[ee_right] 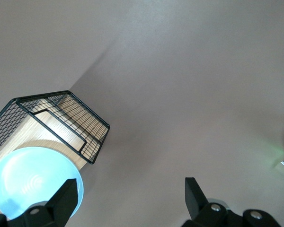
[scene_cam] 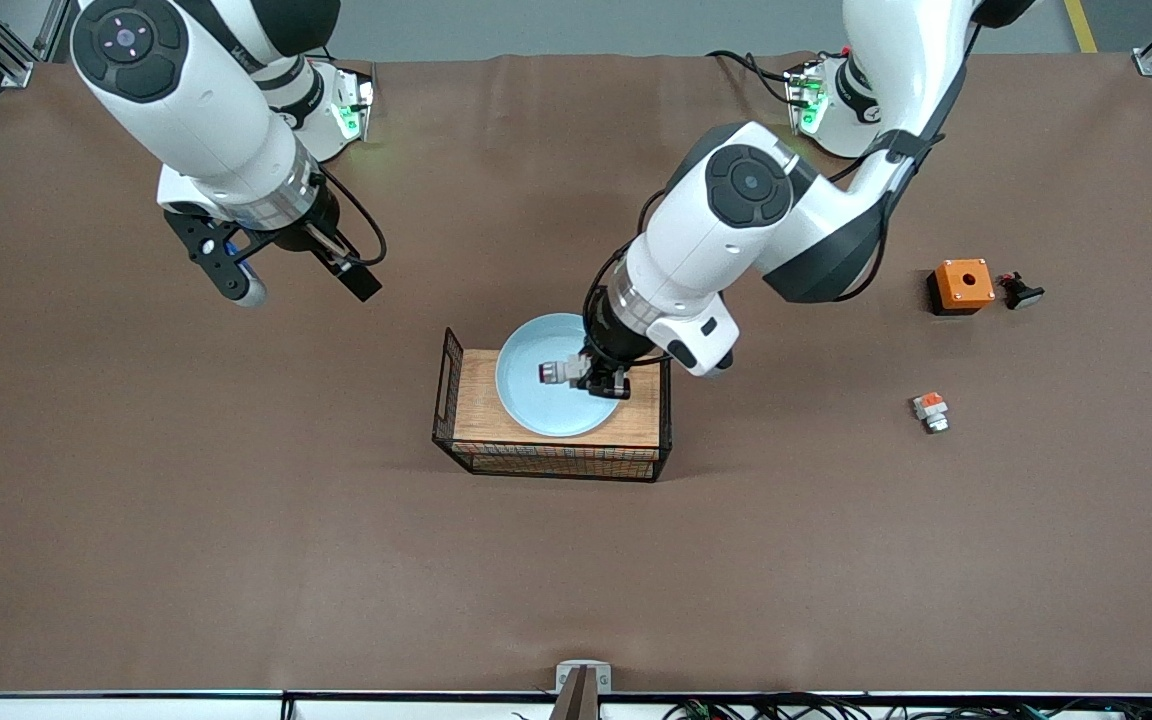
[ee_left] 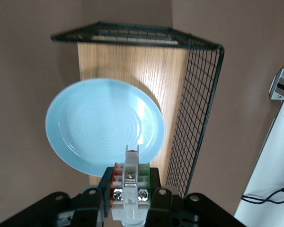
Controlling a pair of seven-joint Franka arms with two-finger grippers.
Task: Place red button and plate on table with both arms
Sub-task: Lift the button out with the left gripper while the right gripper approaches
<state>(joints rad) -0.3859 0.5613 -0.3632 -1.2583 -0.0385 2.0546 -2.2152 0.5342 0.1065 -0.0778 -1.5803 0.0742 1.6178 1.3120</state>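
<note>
The pale-blue plate (scene_cam: 536,405) lies on the wooden top of the black wire rack (scene_cam: 556,458). It also shows in the left wrist view (ee_left: 99,123) and the right wrist view (ee_right: 28,179). My left gripper (scene_cam: 601,380) is over the plate, shut on the red button (scene_cam: 558,372), a whitish part held high above the plate. In the left wrist view the red button (ee_left: 131,172) sits between the fingers of the left gripper (ee_left: 130,189). My right gripper (scene_cam: 296,278) is open and empty, over bare table toward the right arm's end; it also shows in the right wrist view (ee_right: 130,189).
An orange box with a hole (scene_cam: 961,285) and a small black part (scene_cam: 1021,291) lie toward the left arm's end. A small white part with an orange-red top (scene_cam: 930,410) lies nearer the front camera than the box. The brown table (scene_cam: 236,550) spreads all around the rack.
</note>
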